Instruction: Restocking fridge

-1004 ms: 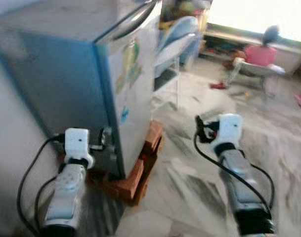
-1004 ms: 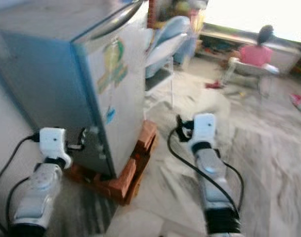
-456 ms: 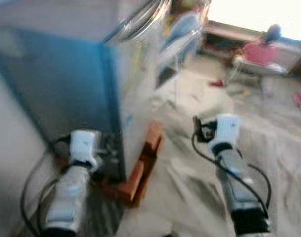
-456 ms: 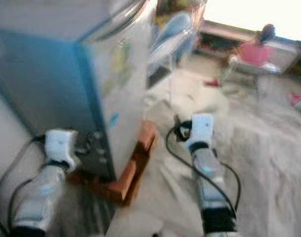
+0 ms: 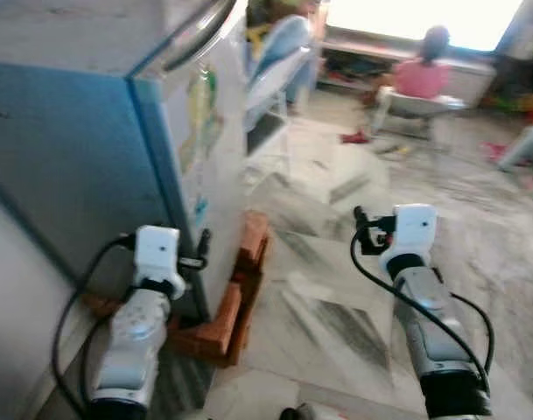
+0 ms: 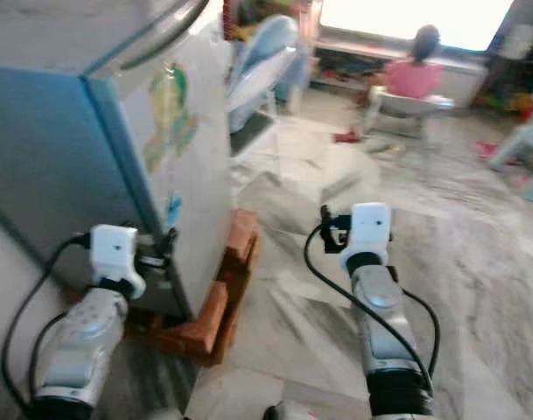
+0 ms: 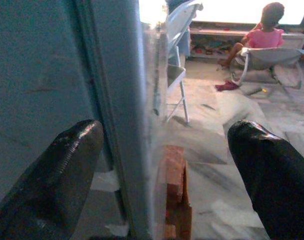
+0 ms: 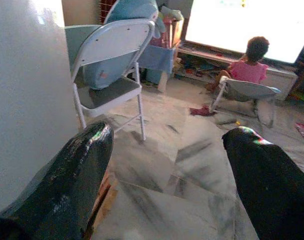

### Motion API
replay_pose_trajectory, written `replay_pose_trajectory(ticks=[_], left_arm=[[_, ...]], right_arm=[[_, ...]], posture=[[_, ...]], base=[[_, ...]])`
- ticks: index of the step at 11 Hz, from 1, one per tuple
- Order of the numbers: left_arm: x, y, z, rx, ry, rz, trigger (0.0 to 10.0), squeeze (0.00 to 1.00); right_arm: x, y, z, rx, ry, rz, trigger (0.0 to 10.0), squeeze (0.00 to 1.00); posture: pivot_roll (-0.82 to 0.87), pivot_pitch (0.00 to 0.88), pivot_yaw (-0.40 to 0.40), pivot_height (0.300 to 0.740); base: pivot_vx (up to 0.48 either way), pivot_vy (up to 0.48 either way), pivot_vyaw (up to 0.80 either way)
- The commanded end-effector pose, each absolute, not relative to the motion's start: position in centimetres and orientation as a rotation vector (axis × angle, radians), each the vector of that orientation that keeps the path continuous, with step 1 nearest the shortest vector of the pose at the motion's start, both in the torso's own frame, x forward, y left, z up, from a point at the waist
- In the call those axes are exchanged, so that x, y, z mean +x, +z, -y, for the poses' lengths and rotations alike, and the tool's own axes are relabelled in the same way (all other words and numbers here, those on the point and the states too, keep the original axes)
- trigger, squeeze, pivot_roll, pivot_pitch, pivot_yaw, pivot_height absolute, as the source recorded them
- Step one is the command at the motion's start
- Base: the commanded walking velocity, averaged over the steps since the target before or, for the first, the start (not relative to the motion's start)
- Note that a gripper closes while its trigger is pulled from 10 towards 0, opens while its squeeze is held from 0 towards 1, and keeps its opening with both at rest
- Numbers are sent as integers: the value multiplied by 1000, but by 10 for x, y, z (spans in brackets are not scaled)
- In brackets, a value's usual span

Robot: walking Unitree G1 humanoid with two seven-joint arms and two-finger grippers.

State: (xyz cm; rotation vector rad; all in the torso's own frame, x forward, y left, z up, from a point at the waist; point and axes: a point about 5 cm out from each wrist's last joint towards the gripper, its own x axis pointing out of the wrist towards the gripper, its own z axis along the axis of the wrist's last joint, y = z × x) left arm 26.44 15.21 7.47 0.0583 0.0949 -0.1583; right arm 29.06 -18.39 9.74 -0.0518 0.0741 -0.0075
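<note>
One fridge [image 5: 117, 131] now nearer; two grippers [image 7: 161, 165]

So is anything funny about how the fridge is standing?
Yes. The fridge isn't on the floor itself; it sits raised on red bricks stacked under its base, which poke out at the front corner. Its door looks shut.

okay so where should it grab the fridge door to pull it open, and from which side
Probably the curved silver handle along the door's top edge. It stands off the fridge, leaving room for fingers behind it. Come from the front, on the stickered face, not the blue side where the left claw hangs, open. The right claw, open over the floor, has the freer approach.
</note>
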Motion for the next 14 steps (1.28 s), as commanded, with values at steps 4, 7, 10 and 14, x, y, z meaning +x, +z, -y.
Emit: replay_pose_trajectory(ticks=[4, 7, 10, 14], left_arm=[[265, 79, -149, 50, -185, -78, 10000, 0], [281, 76, -151, 3, -154, -107, 10000, 0], [313, 87, -153, -5, -156, -92, 10000, 0], [323, 86, -152, 30, -164, -89, 10000, 0]], right_arm=[[293, 102, 185, -52, -6, -61, 10000, 0], [270, 93, 178, 40, 36, -158, 10000, 0], [220, 78, 188, 37, 64, -290, 10000, 0], [206, 72, 174, 113, 275, -426, 10000, 0]], posture=[[66, 0, -44, 740], [30, 9, -37, 740], [-5, 21, -29, 740], [-28, 26, -10, 740]], base=[[0, 0, 0], [0, 0, 0], [0, 0, 0], [0, 0, 0]])
